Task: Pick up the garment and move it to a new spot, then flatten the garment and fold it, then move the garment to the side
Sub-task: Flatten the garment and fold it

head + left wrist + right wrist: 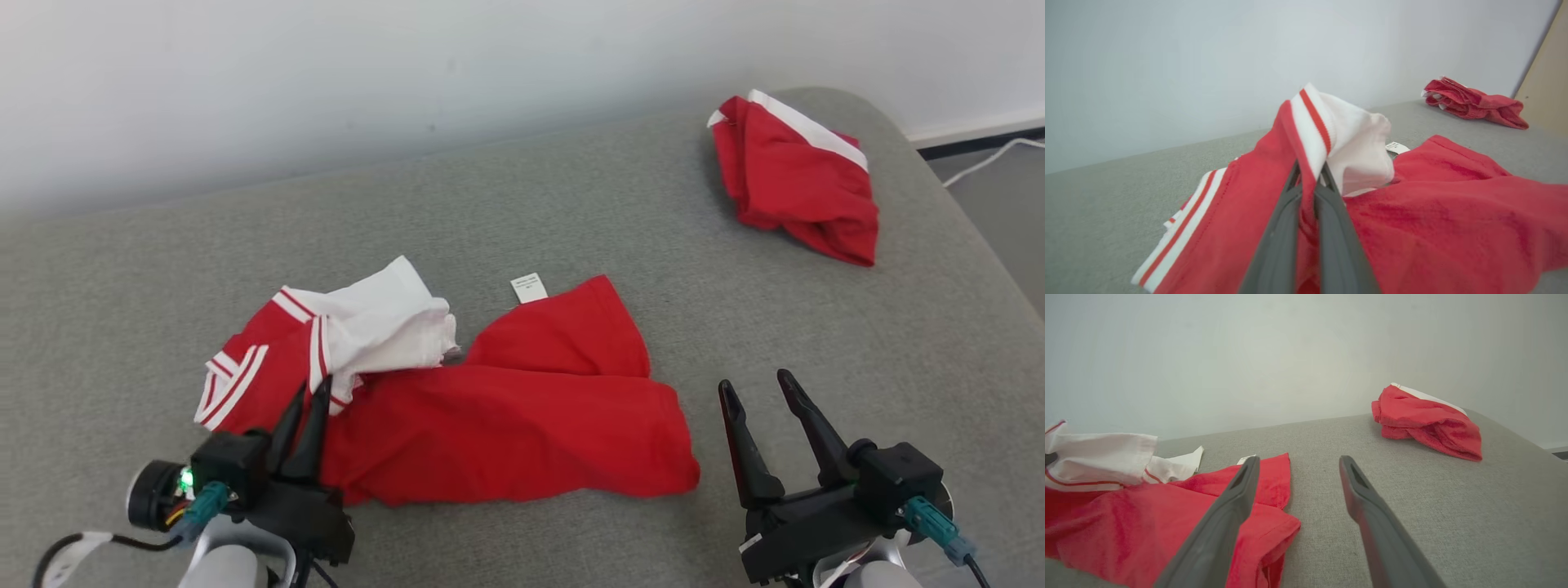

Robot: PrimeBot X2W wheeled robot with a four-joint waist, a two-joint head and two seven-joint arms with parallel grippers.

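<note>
A crumpled red garment with white sleeves and red-and-white striped trim lies on the grey table in front of me. My left gripper is shut on a fold of the garment near its striped collar edge; in the left wrist view the two fingers pinch the striped band between them. My right gripper stands open just right of the garment's lower right corner, above bare table. In the right wrist view its fingers frame the garment's corner.
A second red garment with a white stripe lies bunched at the table's far right corner, also seen as a red bundle. A white wall backs the table. A white cable runs on the floor at the right.
</note>
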